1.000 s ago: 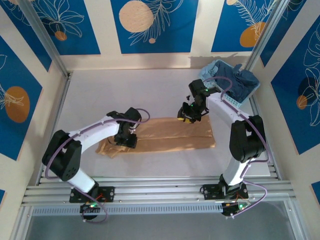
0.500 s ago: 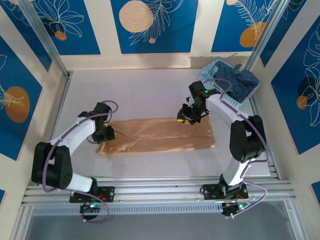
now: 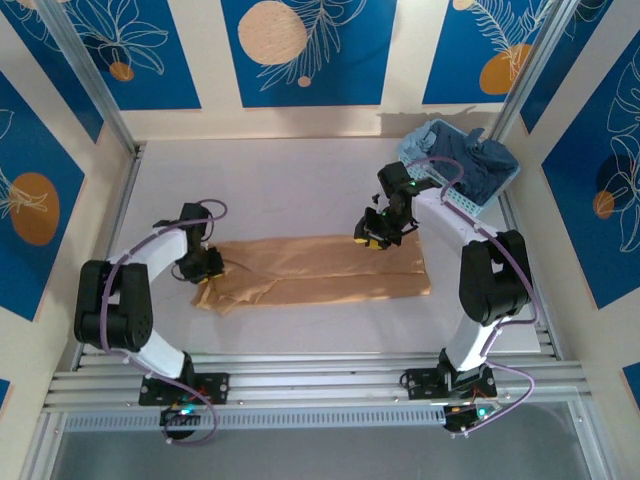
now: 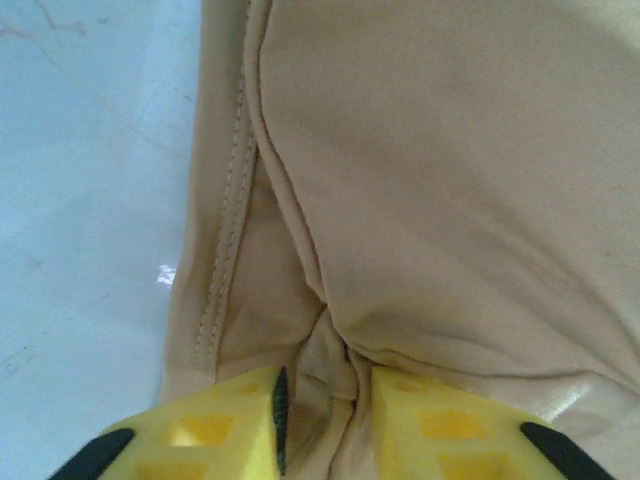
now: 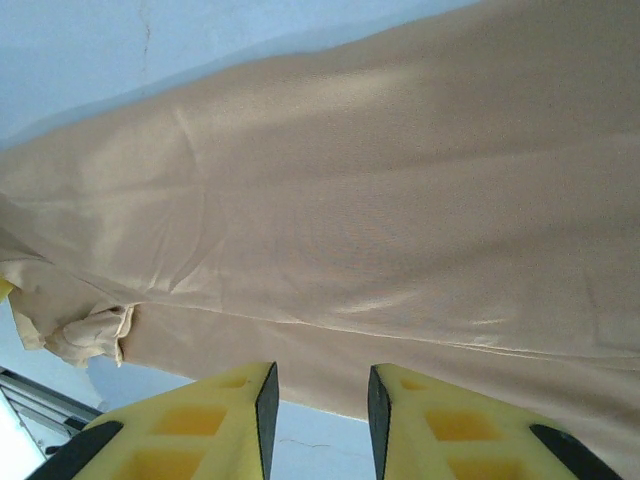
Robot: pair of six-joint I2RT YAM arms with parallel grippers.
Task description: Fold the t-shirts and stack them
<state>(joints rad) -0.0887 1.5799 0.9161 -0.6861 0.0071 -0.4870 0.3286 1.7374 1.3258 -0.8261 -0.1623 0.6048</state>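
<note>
left gripper (image 4: pixel 322 388) is part open over a bunched fold of the tan t-shirt (image 4: pixel 450 180)

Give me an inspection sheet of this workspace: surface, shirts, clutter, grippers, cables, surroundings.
Surface: white table, faintly scuffed.
Job's things: tan t-shirt folded into a long strip, left end rumpled; dark blue t-shirt heaped in the light-blue basket.
Clutter: that basket, at the far right corner.
Grippers: left gripper part open over a pucker at the strip's left end; right gripper over its far edge, jaws apart, nothing between.
Cables: purple cables run along both arms, none on the cloth.
Surroundings: blue leaf-print panels, aluminium frame.
</note>
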